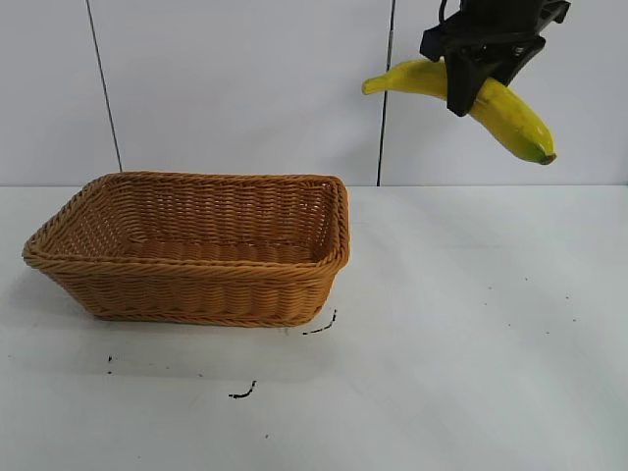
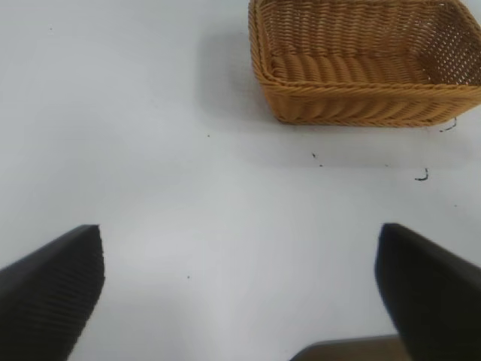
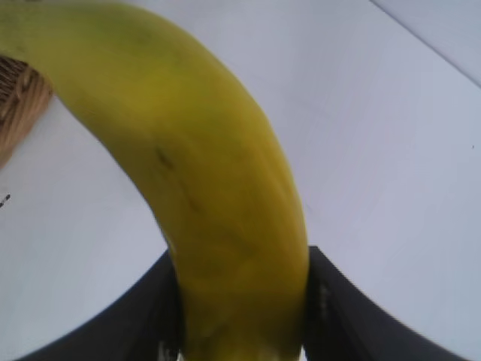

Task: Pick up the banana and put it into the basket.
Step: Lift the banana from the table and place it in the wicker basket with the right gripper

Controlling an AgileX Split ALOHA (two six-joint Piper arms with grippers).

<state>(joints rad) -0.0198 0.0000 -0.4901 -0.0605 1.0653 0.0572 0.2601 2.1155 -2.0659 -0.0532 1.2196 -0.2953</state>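
My right gripper is shut on the yellow banana and holds it high in the air at the upper right, well above the table and to the right of the basket. In the right wrist view the banana fills the middle, clamped between the two black fingers. The tan wicker basket stands on the white table at the left, with nothing showing inside; it also shows in the left wrist view and a corner in the right wrist view. My left gripper is open and empty over bare table.
The white table carries a few small black marks in front of the basket. A pale wall with dark vertical seams stands behind.
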